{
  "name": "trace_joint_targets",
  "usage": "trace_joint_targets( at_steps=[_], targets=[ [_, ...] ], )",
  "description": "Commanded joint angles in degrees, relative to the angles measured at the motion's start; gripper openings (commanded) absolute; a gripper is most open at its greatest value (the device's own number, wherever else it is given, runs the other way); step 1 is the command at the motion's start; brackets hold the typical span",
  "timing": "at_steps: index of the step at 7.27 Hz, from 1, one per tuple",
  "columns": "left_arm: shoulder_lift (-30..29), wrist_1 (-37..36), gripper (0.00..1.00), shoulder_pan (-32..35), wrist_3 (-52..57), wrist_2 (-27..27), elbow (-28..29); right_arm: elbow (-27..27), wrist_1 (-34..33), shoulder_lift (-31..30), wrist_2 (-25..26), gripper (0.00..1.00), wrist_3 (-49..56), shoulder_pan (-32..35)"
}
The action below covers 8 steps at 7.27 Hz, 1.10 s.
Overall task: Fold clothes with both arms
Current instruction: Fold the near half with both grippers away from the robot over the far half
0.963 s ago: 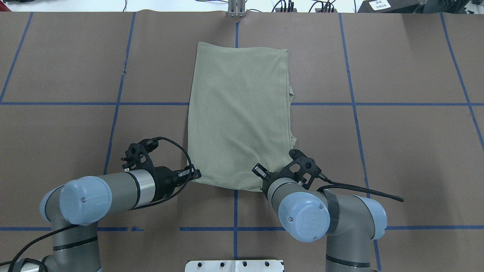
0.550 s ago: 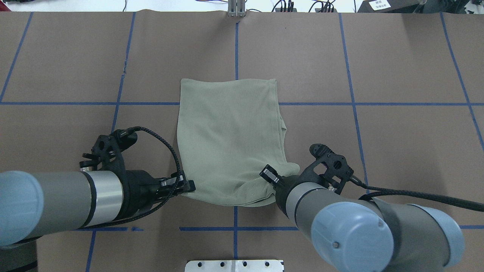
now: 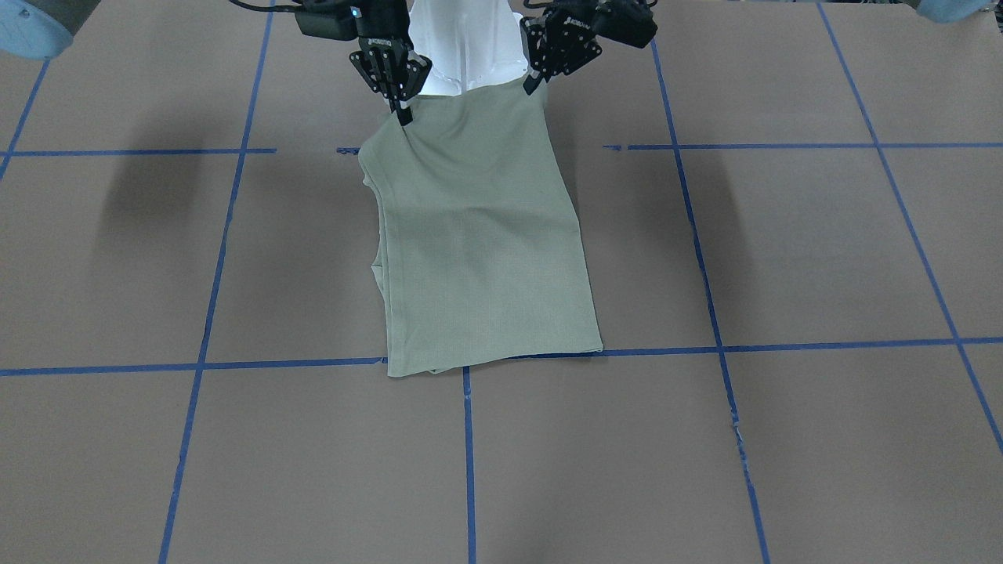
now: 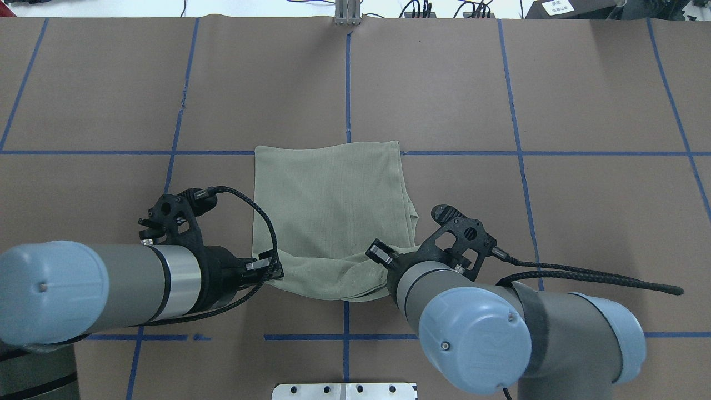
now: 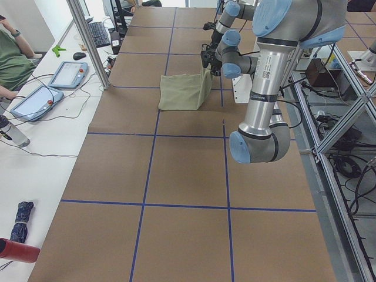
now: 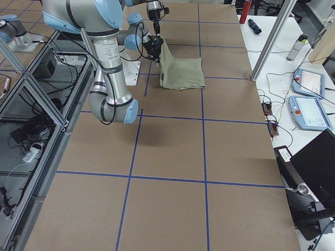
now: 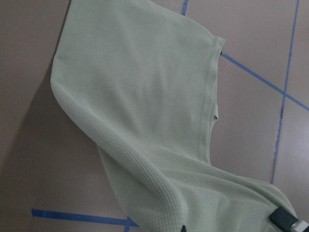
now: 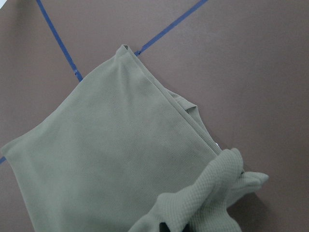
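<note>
Front view: shirt point(image 3: 482, 251) sits mid-bench point(image 3: 783, 251), folded to a long rectangle. Far hem lies flat along blue tape line point(image 3: 783, 345); near (robot-side) edge is held up off the bench. Right claw point(image 3: 403, 116) pinches one raised corner, left claw point(image 3: 534, 83) pinches the other.
Overhead: fabric sags btwn the two claws.
Side views: shirt slopes up toward robot.
Wrist cams: knit bunched at each claw, rest drapes down to bench.
</note>
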<state>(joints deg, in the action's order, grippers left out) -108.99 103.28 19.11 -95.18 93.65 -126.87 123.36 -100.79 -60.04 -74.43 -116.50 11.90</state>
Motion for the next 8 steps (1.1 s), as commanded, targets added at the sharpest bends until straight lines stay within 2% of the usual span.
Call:
trace_joint_targets(
  at_steps=[1, 4, 5, 6, 8],
  targets=[
    [-4.02, 0.6, 0.0, 5.03, 5.07, 0.04, 9.67, -11.41, 9.08, 2.8, -0.8, 0.0, 5.46, 6.09],
    [-5.0, 5.17, 0.0, 12.07, 12.28, 0.12, 17.17, -25.57, 13.33, 10.61, -6.5, 0.0, 7.6, 12.6],
    [-7.62, 5.17, 0.0, 13.14, 12.99, 0.04, 21.27, -30.23, 15.26, 12.64, -6.87, 0.0, 8.56, 13.84],
    [-9.47, 5.44, 0.0, 13.67, 13.17, 0.04, 25.06, -33.67, 17.63, 13.62, -8.18, 0.0, 9.44, 15.24],
    [-10.36, 11.12, 0.0, 15.51, 14.13, 0.04, 31.3, -37.12, 19.75, 14.59, -10.55, 0.0, 11.29, 17.62]
  ],
)
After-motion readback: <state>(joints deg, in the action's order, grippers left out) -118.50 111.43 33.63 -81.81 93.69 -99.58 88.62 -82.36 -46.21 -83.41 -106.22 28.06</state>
